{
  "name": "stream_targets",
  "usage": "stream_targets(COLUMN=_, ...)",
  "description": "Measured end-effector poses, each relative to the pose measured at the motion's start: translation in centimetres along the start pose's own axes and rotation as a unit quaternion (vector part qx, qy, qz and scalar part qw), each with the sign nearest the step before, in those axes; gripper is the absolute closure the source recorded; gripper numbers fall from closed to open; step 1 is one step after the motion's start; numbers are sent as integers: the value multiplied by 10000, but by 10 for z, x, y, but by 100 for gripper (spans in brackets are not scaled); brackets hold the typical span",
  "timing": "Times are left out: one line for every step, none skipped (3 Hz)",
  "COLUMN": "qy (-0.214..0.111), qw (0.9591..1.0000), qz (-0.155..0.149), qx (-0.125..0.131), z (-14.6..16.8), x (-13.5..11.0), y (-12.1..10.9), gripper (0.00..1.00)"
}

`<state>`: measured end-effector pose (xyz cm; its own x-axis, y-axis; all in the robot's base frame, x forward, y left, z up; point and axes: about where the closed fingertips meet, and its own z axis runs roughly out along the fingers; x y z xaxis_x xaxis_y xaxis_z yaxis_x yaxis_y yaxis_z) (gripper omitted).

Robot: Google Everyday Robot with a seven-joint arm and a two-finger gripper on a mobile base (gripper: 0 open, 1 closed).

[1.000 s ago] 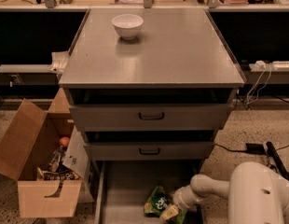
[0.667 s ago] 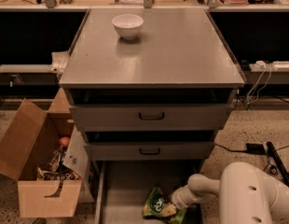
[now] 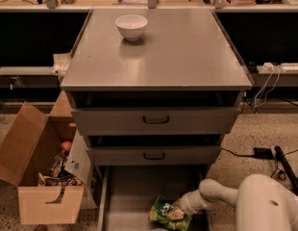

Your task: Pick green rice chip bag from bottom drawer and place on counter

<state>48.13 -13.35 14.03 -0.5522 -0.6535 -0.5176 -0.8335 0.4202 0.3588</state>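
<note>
On bottom drawer (image 3: 130, 191) floor: green rice chip bag (image 3: 162, 210), long axis left-right; hand (image 3: 178, 212) touching, grip unclear.

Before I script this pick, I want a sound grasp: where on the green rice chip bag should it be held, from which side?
Probably its crinkled right edge. The green rice chip bag lies fairly flat on the floor of the bottom drawer, so an edge offers more to pinch than the face. Come from the right and above, where the gripper is, at that edge.
</note>
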Motion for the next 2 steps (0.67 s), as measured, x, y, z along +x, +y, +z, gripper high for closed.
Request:
stream_targets(qy=-857, qw=9949, qz=-516, qx=-141, z=-45, x=-37, y=21, gripper=100)
stream_targets(qy=-2017, qw=9706, qz=-1260, qx=-357, z=-114, x=-82, y=49, gripper=100)
